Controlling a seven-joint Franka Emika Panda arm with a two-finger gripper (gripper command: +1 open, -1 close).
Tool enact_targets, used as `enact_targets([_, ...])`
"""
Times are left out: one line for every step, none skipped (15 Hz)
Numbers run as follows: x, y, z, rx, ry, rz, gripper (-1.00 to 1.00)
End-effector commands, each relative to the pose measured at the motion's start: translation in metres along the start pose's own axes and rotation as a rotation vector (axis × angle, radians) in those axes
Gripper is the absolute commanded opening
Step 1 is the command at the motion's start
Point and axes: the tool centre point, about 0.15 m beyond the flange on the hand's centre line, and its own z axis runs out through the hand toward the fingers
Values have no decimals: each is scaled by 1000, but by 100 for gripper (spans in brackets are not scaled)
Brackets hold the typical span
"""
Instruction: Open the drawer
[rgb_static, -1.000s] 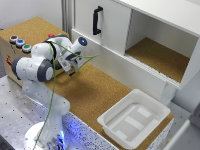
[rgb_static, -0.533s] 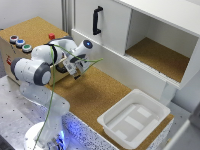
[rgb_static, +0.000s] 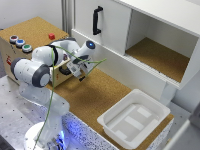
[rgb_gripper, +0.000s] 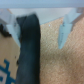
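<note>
End effector (rgb_static: 76, 70) sits against the drawer (rgb_static: 64, 71) front of the cork-topped button box (rgb_static: 30, 35) in my exterior view; I cannot tell its spread there. On the wrist view I see its fingers (rgb_gripper: 64, 31) spread apart, the drawer's black bar handle (rgb_gripper: 28, 47) between them.

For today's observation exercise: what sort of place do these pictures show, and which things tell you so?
Probably a robotics lab test bench: a wooden button box with a drawer, a white cabinet and a white tray stand on a cork-topped table.
</note>
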Motion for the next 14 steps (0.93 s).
enact_targets([-1, -11, -66, -196, -75, -83, 100])
enact_targets([0, -18, -76, -234, -66, -120, 100])
enact_targets([2, -24, -86, -265, -55, -151, 100])
enact_targets([3, -30, -95, -299, -51, -174, 100])
enact_targets([3, -38, -105, -341, -45, -211, 100])
enact_targets([3, -45, -112, -356, -40, -234, 100])
enact_targets([1, -54, -119, -379, -38, -263, 100])
enact_targets([-1, -61, -125, -380, -38, -280, 100])
enact_targets([-4, -69, -133, -385, -32, -303, 100])
enact_targets([-9, -77, -141, -375, -35, -327, 100])
enact_targets([-14, -87, -153, -352, -19, -355, 100])
enact_targets([-20, -96, -163, -339, -5, -377, 100])
enact_targets([-26, -105, -173, -277, 6, -427, 100])
enact_targets([-33, -112, -178, -299, -9, -458, 100])
